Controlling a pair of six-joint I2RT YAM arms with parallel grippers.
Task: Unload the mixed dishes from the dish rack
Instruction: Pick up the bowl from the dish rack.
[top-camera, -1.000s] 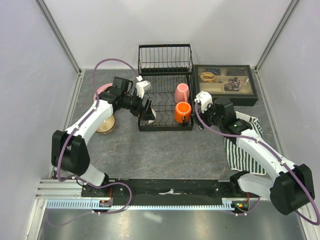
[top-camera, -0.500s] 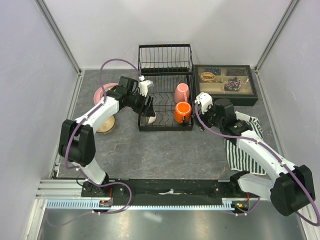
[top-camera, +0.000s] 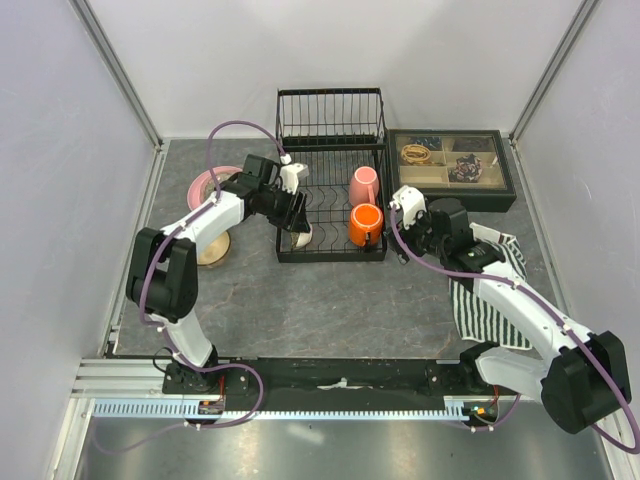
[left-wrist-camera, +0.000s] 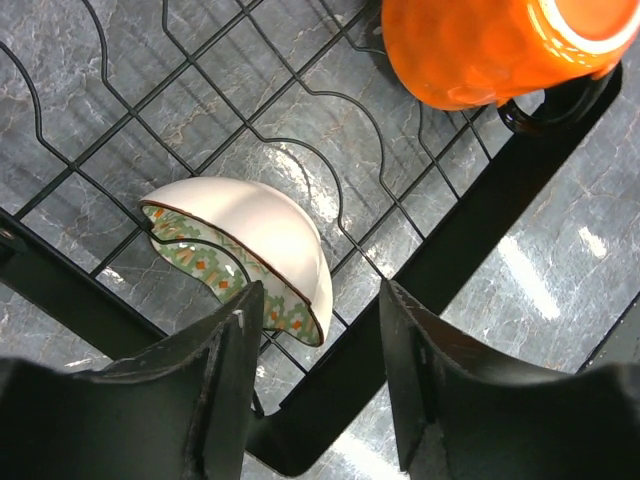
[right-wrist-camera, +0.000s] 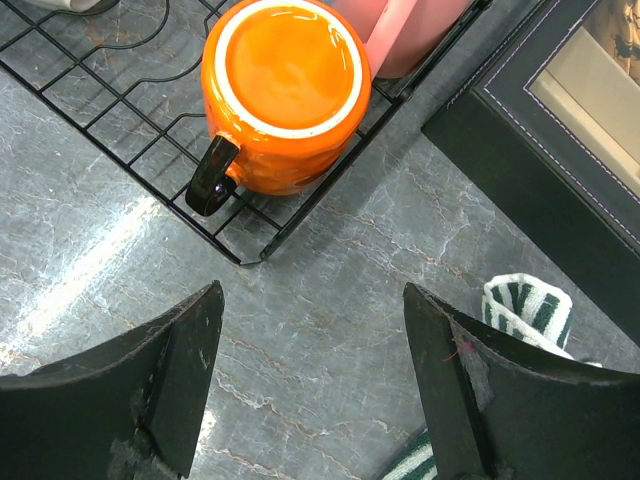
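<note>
The left gripper (left-wrist-camera: 320, 300) is half open around the edge of the bowl (left-wrist-camera: 250, 235); the right gripper (right-wrist-camera: 312, 295) is wide open, holding nothing, near the orange mug (right-wrist-camera: 285, 90).

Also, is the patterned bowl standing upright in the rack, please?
No, the bowl lies tipped on its side on the rack.

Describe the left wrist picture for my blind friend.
A small pale bowl, green-patterned inside, lies tipped on the black wire dish rack, the open left gripper at its rim. A glossy orange mug sits beyond.
</note>
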